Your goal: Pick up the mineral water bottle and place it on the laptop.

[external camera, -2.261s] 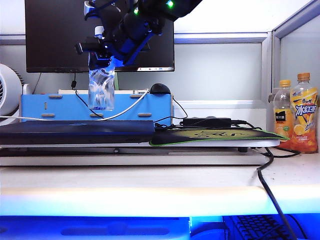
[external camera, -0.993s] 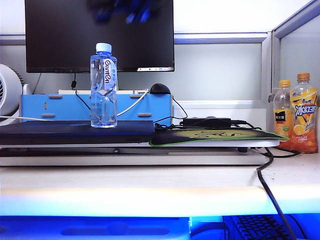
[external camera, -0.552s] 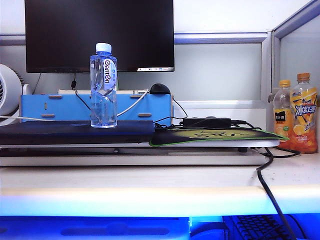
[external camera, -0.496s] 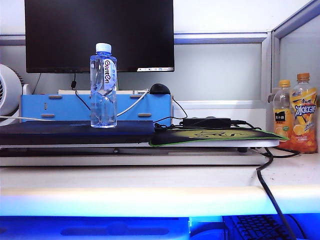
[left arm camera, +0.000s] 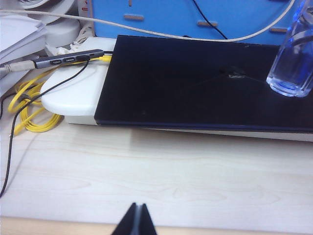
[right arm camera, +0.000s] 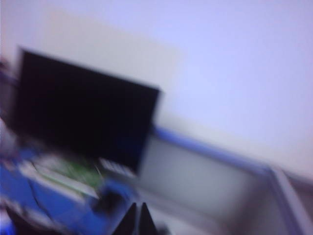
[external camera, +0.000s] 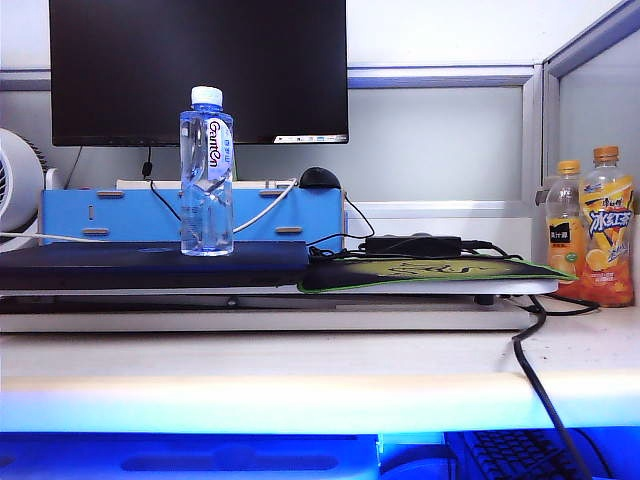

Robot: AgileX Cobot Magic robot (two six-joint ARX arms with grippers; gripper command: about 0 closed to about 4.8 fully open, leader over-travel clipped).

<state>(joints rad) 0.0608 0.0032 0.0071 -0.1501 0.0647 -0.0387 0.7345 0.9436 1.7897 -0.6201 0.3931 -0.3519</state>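
Observation:
The mineral water bottle (external camera: 207, 172), clear with a white cap and a white label, stands upright on the dark laptop (external camera: 150, 264) in the exterior view, with nothing touching it. Its base (left arm camera: 291, 78) also shows on the laptop lid (left arm camera: 195, 83) in the left wrist view. My left gripper (left arm camera: 138, 211) is shut and empty, low over the pale desk, well short of the laptop. My right gripper (right arm camera: 137, 211) is shut and empty, raised high and pointing toward the monitor (right arm camera: 83, 110) in a blurred view. Neither arm appears in the exterior view.
A black monitor (external camera: 200, 65) stands behind a blue box (external camera: 190, 215). A green-edged mouse pad (external camera: 430, 272) with a black adapter lies right of the laptop. Two orange-capped drink bottles (external camera: 592, 230) stand at the far right. Yellow cable (left arm camera: 27, 107) and a hub lie left of the laptop.
The right arm, which held the bottle above the laptop, has let it go and withdrawn up out of the exterior view. The bottle now stands still on the laptop.

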